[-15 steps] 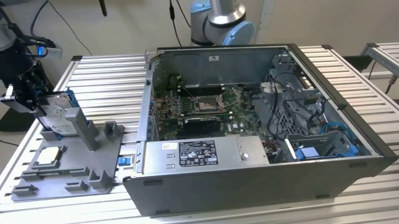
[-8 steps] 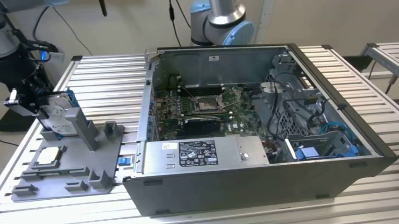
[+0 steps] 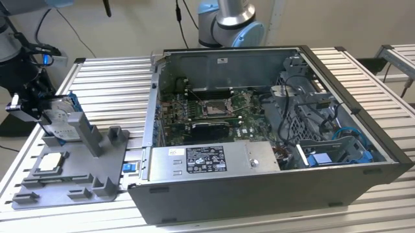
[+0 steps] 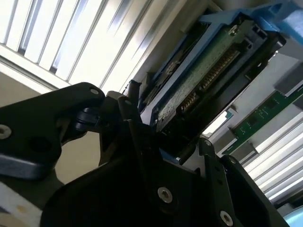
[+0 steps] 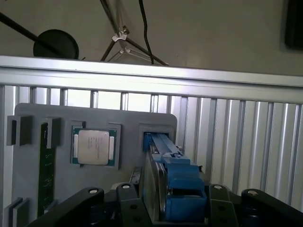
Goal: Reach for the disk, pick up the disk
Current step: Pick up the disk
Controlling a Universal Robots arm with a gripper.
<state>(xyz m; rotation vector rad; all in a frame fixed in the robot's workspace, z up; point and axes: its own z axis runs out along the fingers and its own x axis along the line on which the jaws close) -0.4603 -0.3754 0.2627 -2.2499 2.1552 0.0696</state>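
Pincer (image 5: 173, 202) around disk (image 5: 163, 158); chip (image 5: 93, 146), PC case (image 3: 259, 191) nearby.

In the exterior view, the lower edge of the disk (image 3: 60, 121) is hidden in the slot of the grey fixture (image 3: 77, 170), and the arm (image 3: 9, 43) is cut off by that view's left edge. The gripper (image 3: 39, 109) has its fingers on either side of the disk, but whether they are open or closed on it cannot be told. In both wrist views the disk (image 5: 163, 161) (image 4: 203, 75) is cut off by the picture's edge.
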